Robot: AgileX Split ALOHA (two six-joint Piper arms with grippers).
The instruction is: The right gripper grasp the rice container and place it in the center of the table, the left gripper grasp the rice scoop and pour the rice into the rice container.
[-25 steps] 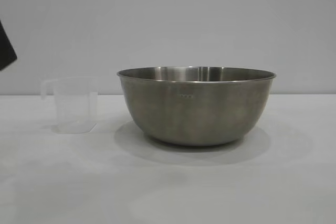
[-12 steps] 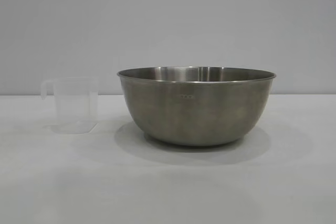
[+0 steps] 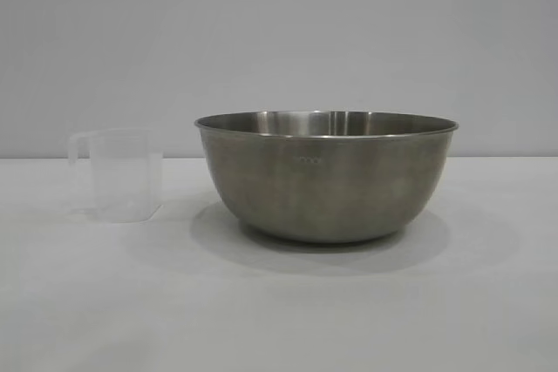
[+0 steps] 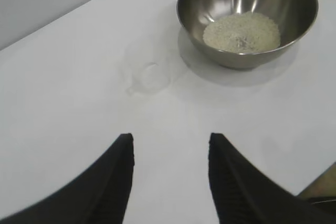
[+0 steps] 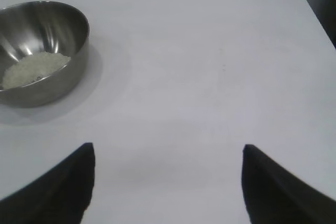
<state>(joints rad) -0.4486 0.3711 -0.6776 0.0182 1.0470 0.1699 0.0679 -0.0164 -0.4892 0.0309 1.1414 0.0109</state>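
The large round brushed stainless-steel rice container stood near the middle of the plain white, smooth worktop, holding a low mound of tiny off-white rice on its floor. Just beside it, apart from its wall, the small translucent plastic rice scoop stood upright with its side handle turned away from the bowl; it looked empty, though its clear wall made that hard to confirm.

The left claw hung over bare worktop, well short of the scoop, its two dark tapered fingers spread and pinching nothing. The right claw hung over the open side of the worktop, beyond the bowl, its fingers spread wider and likewise empty.

Judging from how things lay, the pour appeared done, so little remained to spoil. The main risk would be an arm sweeping low: the scoop looked light and narrow-based, so a glancing touch could tip it or skid it across the slick surface. The bowl's curved underside met the worktop on a small footing, so a knock at its thin rolled rim could rock it and scatter loose grains.

The steel showed a fine brushed grain outside and brighter reflections inside; the scoop was cloudy, thin-walled and faceted at its base; the rice was matte and granular.
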